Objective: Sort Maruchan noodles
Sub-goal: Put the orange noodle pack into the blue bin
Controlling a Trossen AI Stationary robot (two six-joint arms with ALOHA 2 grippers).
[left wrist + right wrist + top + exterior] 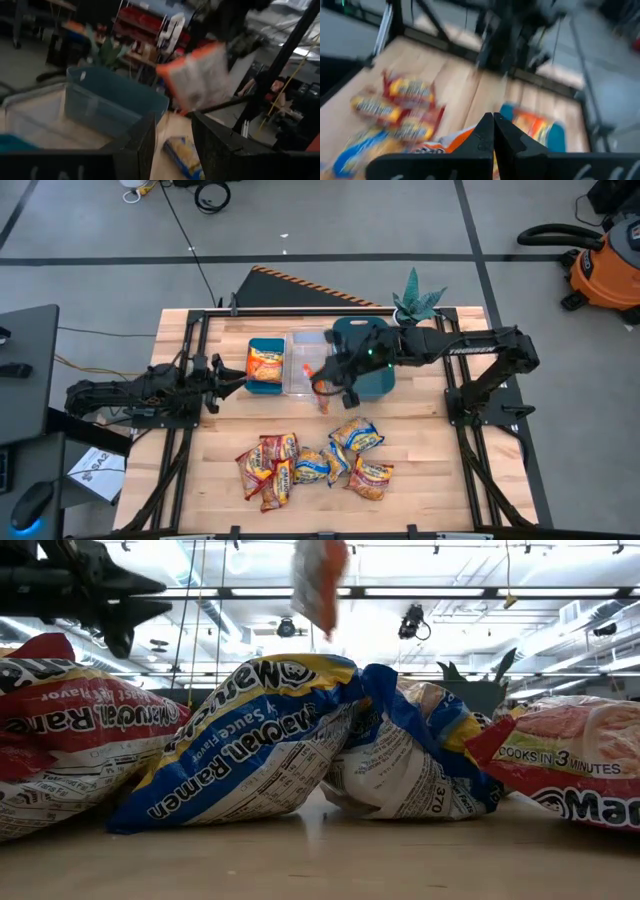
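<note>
Right gripper [327,388] clenched on an orange packet [322,398] hanging above the clear bin's [300,366] near edge, left gripper [232,384] released beside the teal bin [264,362] holding another orange packet, wooden bench [420,460], heap of crinkly red, blue and orange packets [310,465] near its front edge, grey floor, orange shop vacuum [605,265].

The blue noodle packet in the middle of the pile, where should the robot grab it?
Probably by a crinkled edge of the blue noodle packet, coming straight down from above. It lies tilted, with other packets crowding its sides, so only the top is free.
</note>
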